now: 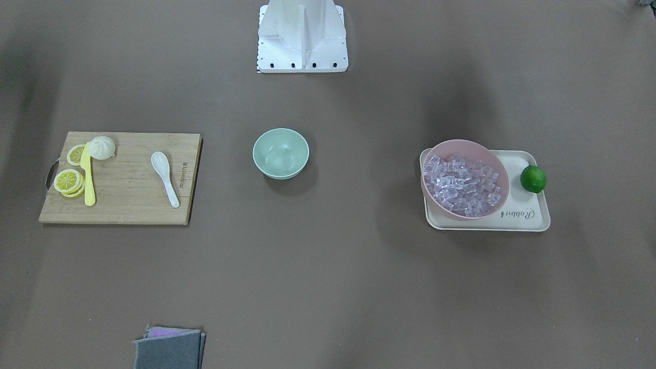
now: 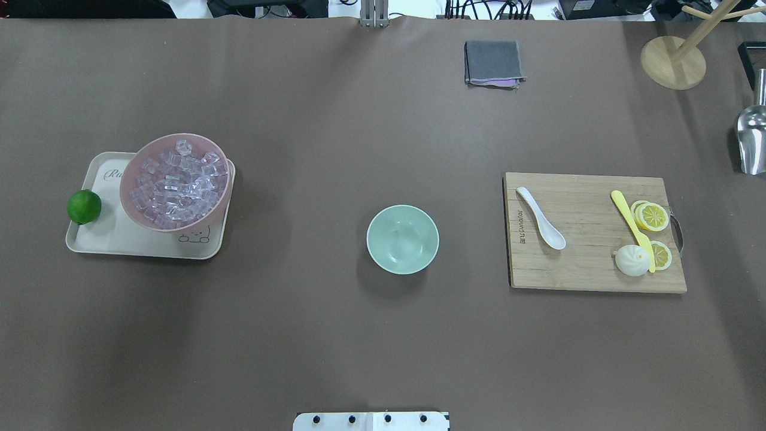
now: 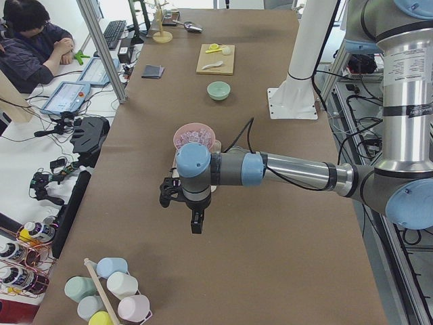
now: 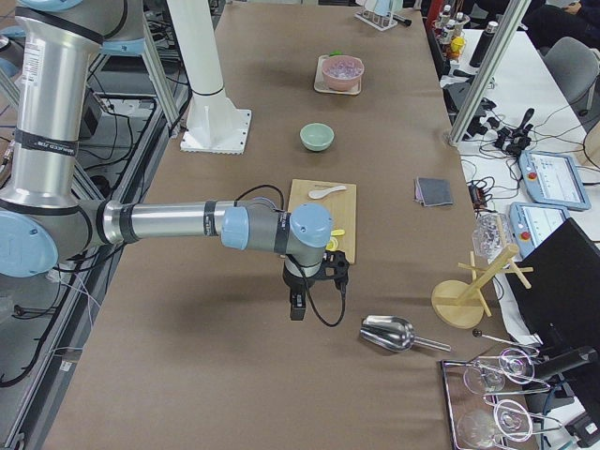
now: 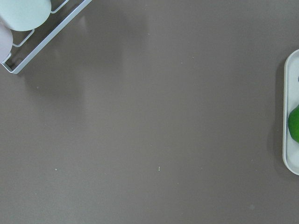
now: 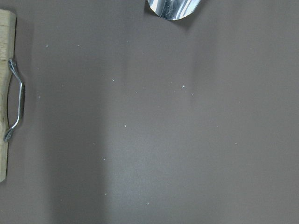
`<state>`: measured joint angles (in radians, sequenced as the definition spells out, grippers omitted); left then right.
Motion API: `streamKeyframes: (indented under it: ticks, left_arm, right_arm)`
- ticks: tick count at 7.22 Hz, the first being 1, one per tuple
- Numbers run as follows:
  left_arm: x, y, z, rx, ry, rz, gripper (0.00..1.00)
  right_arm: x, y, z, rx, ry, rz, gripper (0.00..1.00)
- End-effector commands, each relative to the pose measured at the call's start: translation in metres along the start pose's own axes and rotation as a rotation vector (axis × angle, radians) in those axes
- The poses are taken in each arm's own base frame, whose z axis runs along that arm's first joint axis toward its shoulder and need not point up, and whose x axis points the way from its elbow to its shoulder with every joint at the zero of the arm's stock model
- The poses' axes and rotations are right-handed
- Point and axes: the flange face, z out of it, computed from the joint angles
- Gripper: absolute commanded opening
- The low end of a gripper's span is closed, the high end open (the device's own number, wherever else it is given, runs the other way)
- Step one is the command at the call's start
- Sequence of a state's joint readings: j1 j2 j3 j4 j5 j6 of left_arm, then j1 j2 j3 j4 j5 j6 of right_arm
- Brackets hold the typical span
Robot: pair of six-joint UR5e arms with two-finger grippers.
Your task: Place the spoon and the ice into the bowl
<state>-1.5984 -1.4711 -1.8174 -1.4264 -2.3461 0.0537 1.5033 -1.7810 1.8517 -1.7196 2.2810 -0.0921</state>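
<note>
The white spoon (image 2: pixel 540 217) lies flat on the wooden cutting board (image 2: pixel 589 272), at the board's end nearer the mint-green bowl (image 2: pixel 402 239). Its long axis runs on a slant. In the overhead view the deep scoop points toward the robot and a little to its right, and the handle points away toward the far edge and the bowl's side. A yellow knife (image 2: pixel 632 230) and lemon slices (image 2: pixel 651 216) lie at the board's other end, well apart from the spoon. The mint-green bowl stands upright in the middle of the tabletop (image 2: pixel 335 149), between the board and a cream tray (image 2: pixel 119 242). The ice cubes (image 2: pixel 178 182) are heaped in a pink bowl (image 2: pixel 134 206) standing on that tray, with a lime (image 2: pixel 84 206) at the tray's outer end. The left gripper (image 3: pixel 196 227) hangs above bare tabletop beyond the tray's lime end, pointing down. The right gripper (image 4: pixel 297 309) hangs likewise beyond the board's handle end, near a metal scoop (image 4: pixel 389 333). Both show only in the side views, so whether their fingers stand wide or narrow I cannot tell; nothing is seen held in either.
</note>
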Motion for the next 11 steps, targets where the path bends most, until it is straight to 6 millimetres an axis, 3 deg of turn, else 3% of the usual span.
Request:
streamKeyframes:
  ticks: [1,6,11]
  left_arm:
    - [0.005,-0.002,-0.004,0.007,0.0,0.009,0.99]
    - [0.017,-0.012,-0.017,0.106,-0.009,0.099,0.99]
    - [0.033,-0.041,-0.037,0.358,-0.04,0.32,0.99]
  right_arm:
    - [0.0,0.0,-0.001,0.001,0.0,-0.001,1.0]
    - [-0.006,-0.008,-0.009,0.11,0.012,-0.093,1.0]
    - [-0.04,-0.036,-0.053,0.406,0.053,-0.338,1.0]
